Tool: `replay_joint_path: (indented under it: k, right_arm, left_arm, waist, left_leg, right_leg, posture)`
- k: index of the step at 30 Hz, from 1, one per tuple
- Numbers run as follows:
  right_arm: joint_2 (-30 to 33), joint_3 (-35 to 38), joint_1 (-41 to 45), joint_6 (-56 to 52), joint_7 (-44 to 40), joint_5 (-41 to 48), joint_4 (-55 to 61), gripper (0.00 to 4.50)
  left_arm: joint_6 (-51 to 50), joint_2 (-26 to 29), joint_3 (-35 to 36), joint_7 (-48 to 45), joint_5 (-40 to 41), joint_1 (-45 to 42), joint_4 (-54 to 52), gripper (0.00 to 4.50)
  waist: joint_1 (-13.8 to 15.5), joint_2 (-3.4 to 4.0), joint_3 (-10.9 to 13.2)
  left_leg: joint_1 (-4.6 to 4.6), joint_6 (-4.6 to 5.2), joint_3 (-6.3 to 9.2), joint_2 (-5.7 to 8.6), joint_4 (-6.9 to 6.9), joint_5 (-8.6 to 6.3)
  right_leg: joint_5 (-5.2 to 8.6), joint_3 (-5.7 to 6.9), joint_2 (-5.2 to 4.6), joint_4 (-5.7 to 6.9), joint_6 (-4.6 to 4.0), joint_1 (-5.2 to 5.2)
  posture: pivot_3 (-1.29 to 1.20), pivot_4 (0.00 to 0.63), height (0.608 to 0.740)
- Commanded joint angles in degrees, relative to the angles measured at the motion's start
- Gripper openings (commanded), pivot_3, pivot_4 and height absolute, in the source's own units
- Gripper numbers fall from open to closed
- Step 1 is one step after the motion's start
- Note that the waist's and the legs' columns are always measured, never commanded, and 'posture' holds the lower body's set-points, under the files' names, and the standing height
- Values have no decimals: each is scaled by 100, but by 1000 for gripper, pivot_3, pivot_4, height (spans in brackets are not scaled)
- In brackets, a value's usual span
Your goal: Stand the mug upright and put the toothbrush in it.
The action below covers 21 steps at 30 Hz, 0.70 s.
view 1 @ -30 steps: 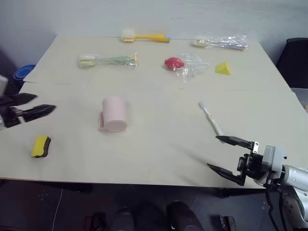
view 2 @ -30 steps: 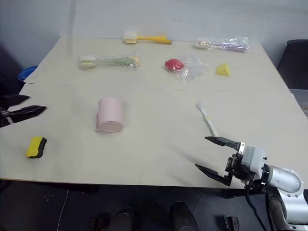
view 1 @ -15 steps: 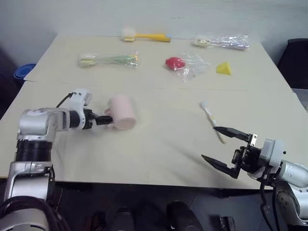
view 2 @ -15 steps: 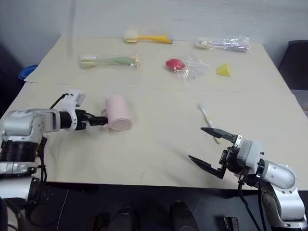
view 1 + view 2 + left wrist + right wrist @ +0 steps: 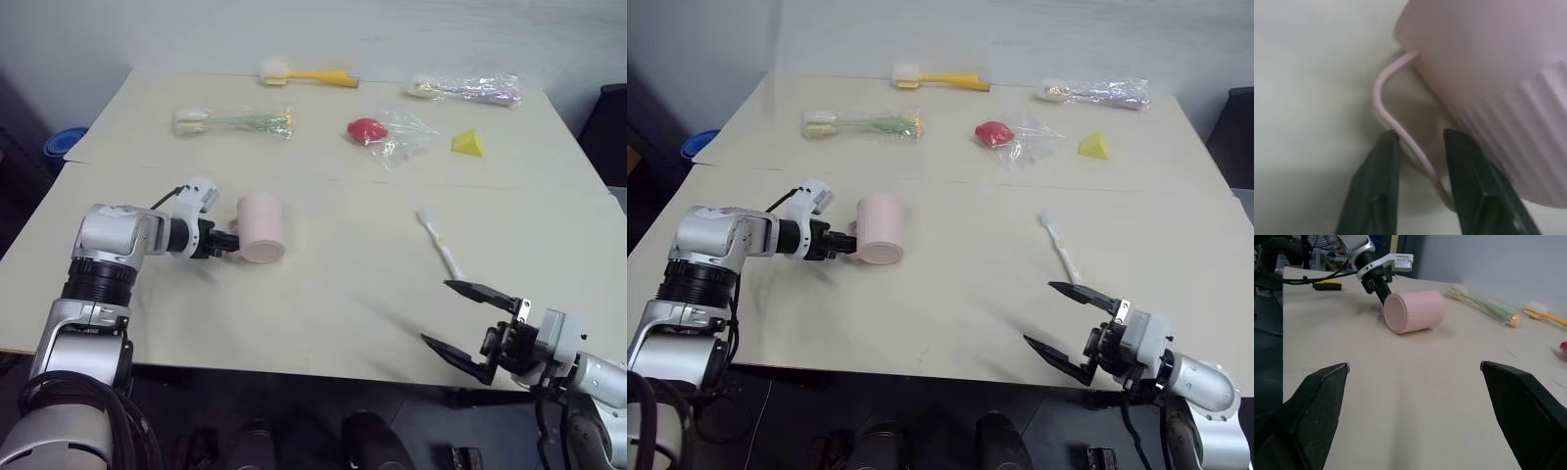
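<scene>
Where empty worktop point(image 5: 323, 294) lay beside it a second ago, now left claw point(image 5: 227, 246) at the mug point(image 5: 261, 227), left of centre, fingers point(image 5: 1382, 176) narrowed astride its thin handle. Mug still on its side, nudged slightly rightward. Right claw point(image 5: 468, 324) lower right, still spread wide, empty. Toothbrush point(image 5: 439, 245) flat, right of centre.

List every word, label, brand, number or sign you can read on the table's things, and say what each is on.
No readable text anywhere.
The mug: plain ribbed pink, no print.
The toothbrush: no marking legible.
The wrapped items at the far side, such as the green brush in plastic wrap: any print is too small to read.
</scene>
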<state>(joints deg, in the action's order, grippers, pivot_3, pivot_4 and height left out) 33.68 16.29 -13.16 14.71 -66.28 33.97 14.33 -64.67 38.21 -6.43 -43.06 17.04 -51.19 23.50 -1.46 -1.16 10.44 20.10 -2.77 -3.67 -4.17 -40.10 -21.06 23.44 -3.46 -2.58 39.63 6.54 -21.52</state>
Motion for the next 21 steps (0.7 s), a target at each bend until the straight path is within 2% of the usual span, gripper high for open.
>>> replay_joint_path:
  k: [1, 2, 5, 9, 12, 17, 20, 21]
  right_arm:
    - [-40, 262, -184, 274, -119, 109, -49, 4500]
    - [-48, 305, -255, 323, -135, 107, -73, 4500]
    - [-63, 433, -412, 414, -127, 114, -116, 4500]
    - [-137, 628, -652, 519, -12, 104, -116, 4500]
    - [-219, 669, -738, 563, 97, 76, -89, 4500]
    - [-439, 508, -770, 637, 380, -116, 39, 4500]
    - [-466, 421, -740, 558, 562, -177, 210, 4500]
    - [-453, 412, -727, 533, 594, -185, 233, 4500]
  left_arm:
    - [590, -366, 387, -114, 238, 236, -53, 390]
    - [961, -472, 533, -248, 342, 343, -237, 105]
    - [2356, -882, 800, -386, 389, 679, -687, 25]
    - [6201, -1835, 708, -47, -321, 1321, -593, 25]
    - [7875, -2397, 706, 309, -604, 1513, 22, 25]
    - [9822, -2996, 515, 1480, -1557, 1637, 1540, 25]
    - [10054, -3051, 604, 1700, -1576, 1765, 1754, 25]
    - [9957, -3005, 621, 1525, -1447, 1871, 1629, 265]
  waist:
    - [7, 0, 0]
    - [5, 0, 0]
    - [-5, -1, 1]
    - [-1, -3, 2]
    - [-8, -7, 4]
    - [-16, -7, 4]
    - [-15, 22, -13]
    - [-15, 35, -21]
  left_leg:
    - [1, 0, 1, -1, 0, 0]
    - [2, 0, 3, -2, 0, 0]
    - [7, 1, 4, -6, 0, -1]
    - [8, 1, 0, -14, -1, -1]
    - [3, 1, -8, -10, 2, -1]
    - [-1, 3, -15, 4, 4, -2]
    - [-4, 6, -17, 2, 8, -3]
    - [-6, 7, -17, -3, 9, -4]
  right_leg:
    - [0, 1, 0, -1, 0, 0]
    - [0, 2, -1, 0, 0, 0]
    - [0, 4, -4, -4, 0, -2]
    - [-3, 2, -5, -13, 6, -3]
    - [-5, -7, 3, -16, 10, -3]
    - [-7, -14, 9, -19, 13, -2]
    - [-7, -16, 6, -19, 14, -1]
    - [-8, -16, 4, -18, 14, 0]
  posture:
    - [0, 150, 740]
    - [0, 150, 740]
    - [0, 150, 740]
    - [0, 150, 740]
    - [0, 150, 740]
    - [0, 150, 740]
    - [0, 150, 740]
    - [0, 150, 740]
